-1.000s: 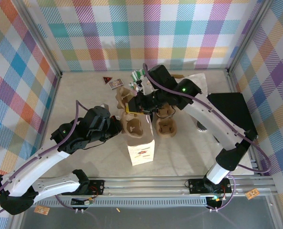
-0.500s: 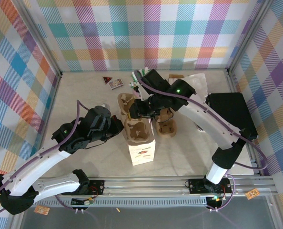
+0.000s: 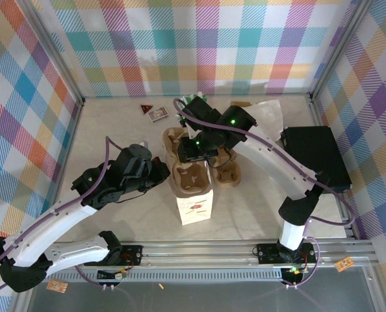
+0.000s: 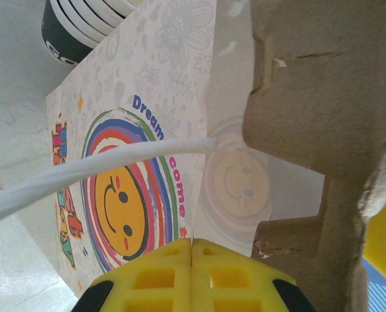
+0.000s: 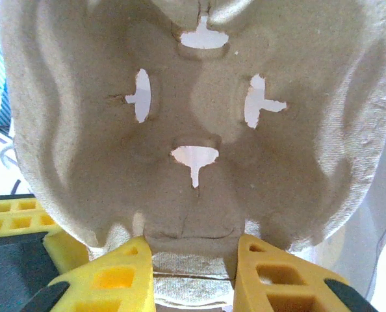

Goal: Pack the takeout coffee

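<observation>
- The right tool point(image 5: 193, 257) pinches the brown cup tray point(image 5: 193, 84) at the top of the paper bag point(image 3: 194, 207).
- The left tool point(image 4: 192, 276) is closed tight by the bag.

"Dream come" in blue and pink letters arcs beside a smiley point(image 4: 119, 207) on the paper bag point(image 4: 147, 71)

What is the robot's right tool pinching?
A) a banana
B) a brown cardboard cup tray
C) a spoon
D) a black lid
B: in the right wrist view, the right tool has its yellow fingers clamped on the edge of the brown cardboard cup tray.
</observation>
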{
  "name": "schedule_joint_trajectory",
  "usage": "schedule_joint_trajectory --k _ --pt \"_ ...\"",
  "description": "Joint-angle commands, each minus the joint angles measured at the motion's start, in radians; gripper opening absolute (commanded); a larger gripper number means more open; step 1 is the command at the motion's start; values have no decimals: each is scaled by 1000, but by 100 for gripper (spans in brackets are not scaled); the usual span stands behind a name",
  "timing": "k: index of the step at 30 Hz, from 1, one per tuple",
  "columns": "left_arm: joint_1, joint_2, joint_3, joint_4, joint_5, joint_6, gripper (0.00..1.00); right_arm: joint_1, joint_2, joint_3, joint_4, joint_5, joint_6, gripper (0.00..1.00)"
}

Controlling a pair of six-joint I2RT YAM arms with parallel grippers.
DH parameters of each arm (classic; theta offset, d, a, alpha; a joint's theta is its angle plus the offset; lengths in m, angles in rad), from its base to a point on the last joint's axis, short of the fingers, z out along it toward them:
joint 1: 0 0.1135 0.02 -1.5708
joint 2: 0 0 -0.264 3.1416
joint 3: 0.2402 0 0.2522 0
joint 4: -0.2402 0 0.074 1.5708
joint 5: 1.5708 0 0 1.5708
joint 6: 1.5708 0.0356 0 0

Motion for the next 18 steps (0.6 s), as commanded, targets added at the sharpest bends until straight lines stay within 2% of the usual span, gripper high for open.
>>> schedule_joint_trajectory --k 1,18 --pt "-9 1 -21 24 8 -5 0 26 23 49 -73 72 -30 21" --pt "-8 -11 -25 31 5 -5 0 76 68 68 -101 221 -31 21"
